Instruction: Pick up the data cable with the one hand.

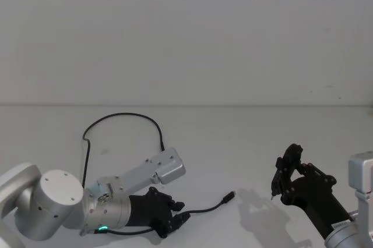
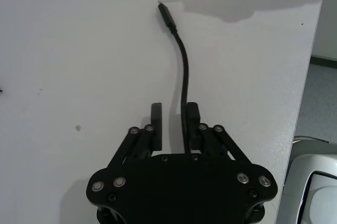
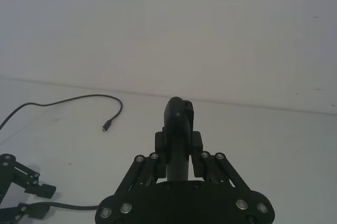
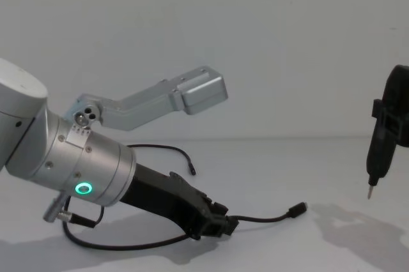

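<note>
White table (image 1: 245, 143), plain white wall (image 1: 175, 27) behind. Thin black data cable (image 2: 181, 56), loosely looped, metal-tipped plug. My left gripper (image 2: 174, 111) fingers narrowly apart, cable between; right gripper (image 3: 179, 142) clamps pointed tool (image 4: 378, 157).

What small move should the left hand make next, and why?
Probably close the left hand: its black fingers stand open low over the white table, with the thin black data cable running between them. The right hand, holding a black pen-like tool, sits parked aside.
</note>
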Controlling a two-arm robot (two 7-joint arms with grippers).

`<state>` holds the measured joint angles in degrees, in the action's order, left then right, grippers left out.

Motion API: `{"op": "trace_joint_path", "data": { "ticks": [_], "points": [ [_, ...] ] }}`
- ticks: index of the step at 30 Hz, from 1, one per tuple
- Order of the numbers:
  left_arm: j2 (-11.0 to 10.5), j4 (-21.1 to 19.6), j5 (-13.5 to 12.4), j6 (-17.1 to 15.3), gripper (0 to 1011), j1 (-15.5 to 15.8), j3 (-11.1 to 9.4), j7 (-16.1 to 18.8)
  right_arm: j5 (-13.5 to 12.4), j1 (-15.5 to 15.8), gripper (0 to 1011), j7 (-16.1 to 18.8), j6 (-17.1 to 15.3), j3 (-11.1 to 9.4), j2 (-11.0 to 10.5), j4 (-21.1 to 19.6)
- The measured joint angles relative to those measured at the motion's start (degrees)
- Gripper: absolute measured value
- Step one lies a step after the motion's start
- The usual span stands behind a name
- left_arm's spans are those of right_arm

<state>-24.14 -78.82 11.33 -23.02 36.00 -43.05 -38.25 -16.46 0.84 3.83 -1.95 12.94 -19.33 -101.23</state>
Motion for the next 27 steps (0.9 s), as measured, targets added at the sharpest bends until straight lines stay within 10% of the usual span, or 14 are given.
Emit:
{"op": "trace_joint_path", "data": {
  "ticks": [9, 27],
  "points": [
    [0.0, 0.0, 0.0, 0.0, 49, 0.0, 0.0, 0.0, 0.0, 0.0, 263, 0.0, 0.0, 0.0, 0.0, 0.0],
    [-1.6, -1.7, 0.1, 4.9, 41, -2.0, 2.6, 0.8, 0.4, -3.8, 263, 2.8, 0.0, 0.8, 0.0, -0.1]
  ]
}}
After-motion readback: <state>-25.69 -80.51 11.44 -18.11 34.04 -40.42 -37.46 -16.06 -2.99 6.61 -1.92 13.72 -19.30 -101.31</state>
